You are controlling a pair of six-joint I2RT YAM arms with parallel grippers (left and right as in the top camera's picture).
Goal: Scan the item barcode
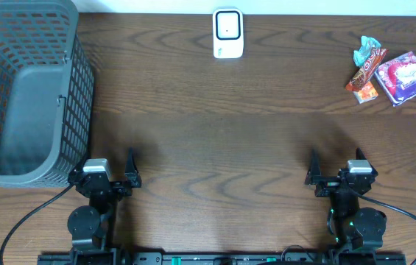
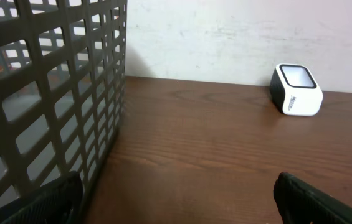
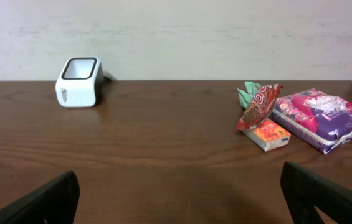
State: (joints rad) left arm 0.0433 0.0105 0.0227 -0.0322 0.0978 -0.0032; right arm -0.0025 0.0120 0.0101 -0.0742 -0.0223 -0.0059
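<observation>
**A:** Dark wood-grain table fills the view, with a scuffed off-white wall running along its far edge.

**B:** And the big grey mesh basket stands upright at the far left, its side looming in the left wrist view.

**A:** Both arms sit at the near edge. The left gripper is just beside the basket's near corner, jaws spread wide, gripping nothing.

**B:** Same for the right gripper: wide apart, nothing between the fingers.

**A:** Where are the items?

**B:** Far right corner, well apart from both grippers. A purple-and-pink pack lies flat, and a red-brown wrapper lies just left of it.

**A:** The white scanner sits mid-table at the far edge, near the wall, window up.

**B:** Smallest of all, an orange box touches the wrapper's near end.
</observation>
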